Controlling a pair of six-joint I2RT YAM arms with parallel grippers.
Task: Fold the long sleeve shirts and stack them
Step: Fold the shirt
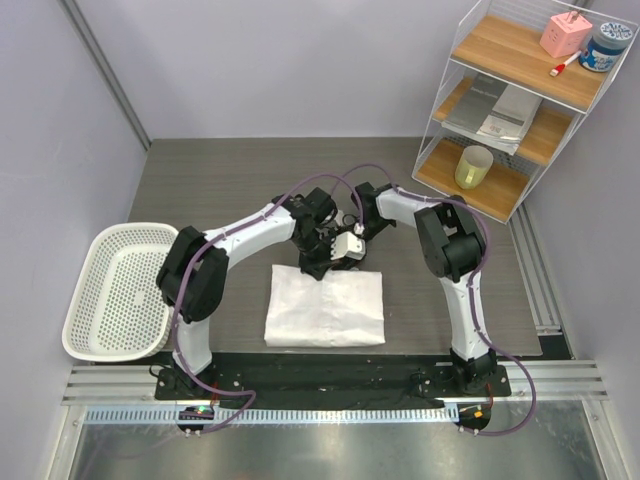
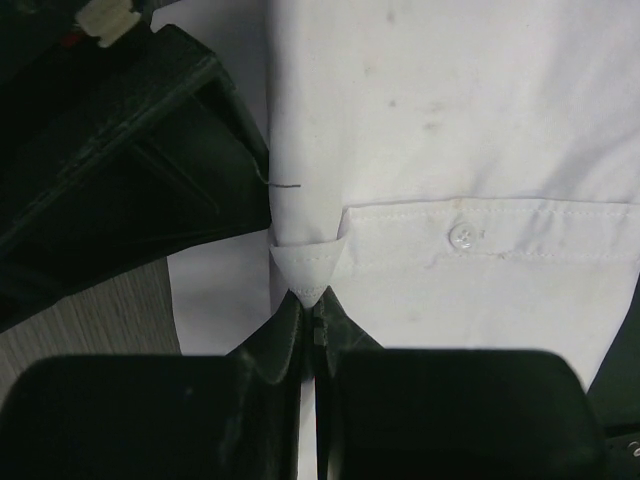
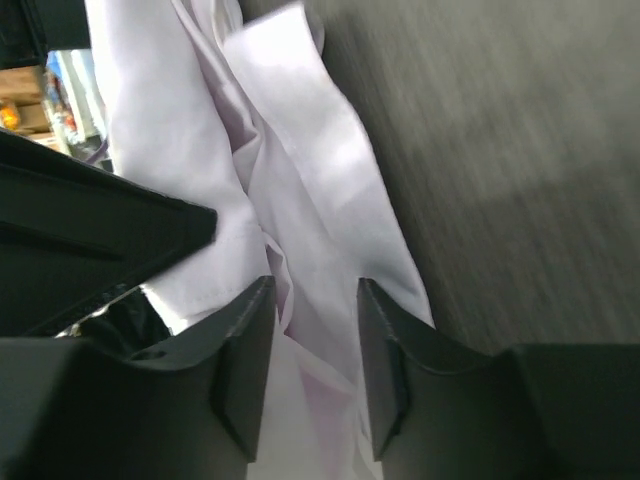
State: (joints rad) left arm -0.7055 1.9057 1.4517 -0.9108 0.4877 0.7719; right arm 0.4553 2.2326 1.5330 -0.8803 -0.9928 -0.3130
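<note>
**Between the left fingers, a shirt corner held tight**

The left gripper (image 2: 311, 312) has its jaws pressed together on a small triangular corner of the long sleeve shirt (image 2: 450, 120). The cloth point pokes out just past the tips. Just beyond that corner, a stitched band (image 2: 540, 213) with one button (image 2: 462, 237) runs off to one side.

The right gripper (image 3: 315, 375) works just beside the left one. Bunched white cloth fills the gap between its two fingers, but the blurred wrist view does not show whether they pinch it or merely straddle it.

Outward from both sets of fingers, toward the arm bases, the rest of the shirt lies as a flat rectangle on the table (image 1: 220, 180). Both grippers are at its far edge.

The step in hand looks like a fold that carries this far edge over. To do it well, both grippers should travel level and at one pace. The edge between them should be kept taut and laid square on the near edge, and let go only once the cloth lies flat. The left hold is on very little cloth, so any jerk may pull it free.

Counted: one shirt, two grippers, one white basket (image 1: 130, 229) off past the left fingers, and one shelf rack (image 1: 500, 45) well apart beyond the right fingers, holding one yellow cup (image 1: 473, 166).
</note>
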